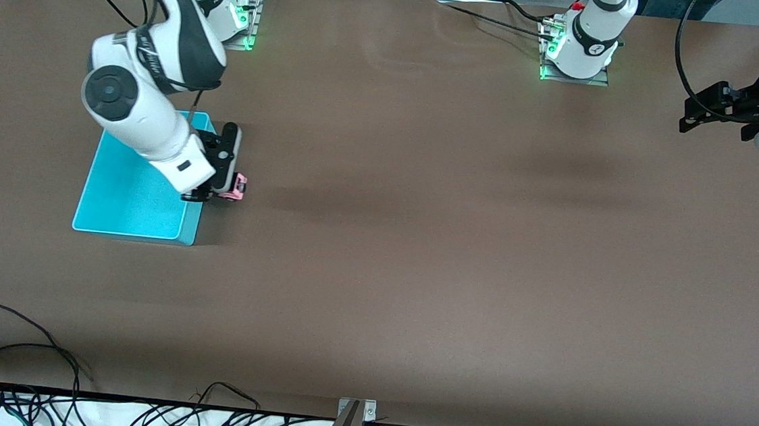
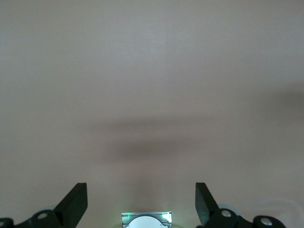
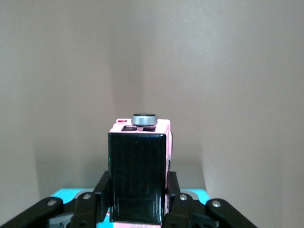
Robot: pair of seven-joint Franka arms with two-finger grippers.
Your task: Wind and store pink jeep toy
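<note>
Broad brown table (image 1: 417, 256), bare across most of its width, with loose black cables (image 1: 14, 374) strung along the edge nearest the front camera

Shallow cyan bin (image 1: 122, 206) lying flat on the table toward the right arm's end, rectangular, pale turquoise inside, partly covered from the front camera by the right arm's white forearm

Right arm reaching down from its base at the top of the front view, wrist bent down at the bin's side that faces the table's middle. Right gripper (image 1: 224, 192) clamped narrow on the pink jeep toy (image 1: 238, 188), held just beside the bin's edge and outside it, well above the table; the wheels are clear of the tabletop. Seen from the right wrist: black roof of the jeep (image 3: 137, 175) between the two black fingers (image 3: 100, 190), pink body showing at the sides, a small grey round wheel (image 3: 144, 119) at the end pointing away from the gripper, a strip of cyan bin rim (image 3: 64, 193) just under the fingers

Left arm waiting well apart, at the left arm's end of the table. Left gripper (image 1: 723, 111) up in the air over bare table, spread wide and holding nothing; from the left wrist, two black fingertips (image 2: 75, 199) far apart with brown tabletop, a soft shadow and a white arm base between them
</note>
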